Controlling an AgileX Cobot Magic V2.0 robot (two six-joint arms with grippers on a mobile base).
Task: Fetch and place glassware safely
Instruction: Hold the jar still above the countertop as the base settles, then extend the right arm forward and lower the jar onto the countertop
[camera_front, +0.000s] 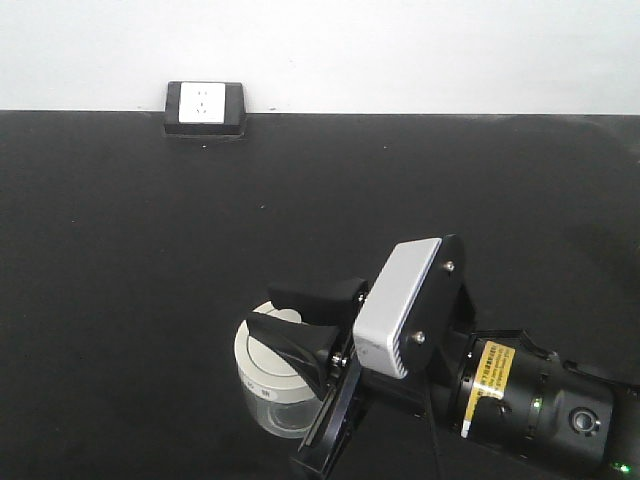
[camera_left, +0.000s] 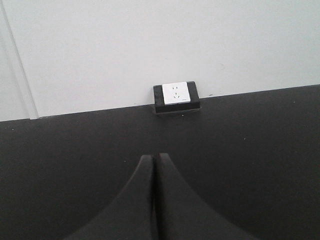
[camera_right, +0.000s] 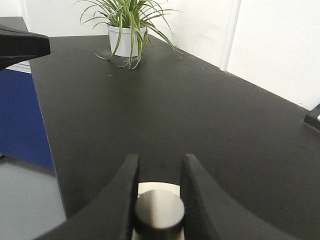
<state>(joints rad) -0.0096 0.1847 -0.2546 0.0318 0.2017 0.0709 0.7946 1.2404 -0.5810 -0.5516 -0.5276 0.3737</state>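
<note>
Near bench (camera_front: 120, 300) front edge, right claw (camera_right: 159, 200) clamped on jar (camera_front: 272, 405) lid knob (camera_right: 159, 212) only — lid could lift off w/ jar dropping; left claw (camera_left: 154, 200) pressed together, idle.

Office-like room, black table (camera_front: 150, 300), potted plant (camera_right: 127, 30)

black table (camera_front: 150, 300), wall socket (camera_front: 205, 108), potted plant (camera_right: 127, 30)

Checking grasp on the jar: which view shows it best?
Exterior front-facing: the jar shows lid and glass body, with the right gripper over its lid. Right wrist shows only the knob between the fingers. Left wrist shows none of it.
</note>
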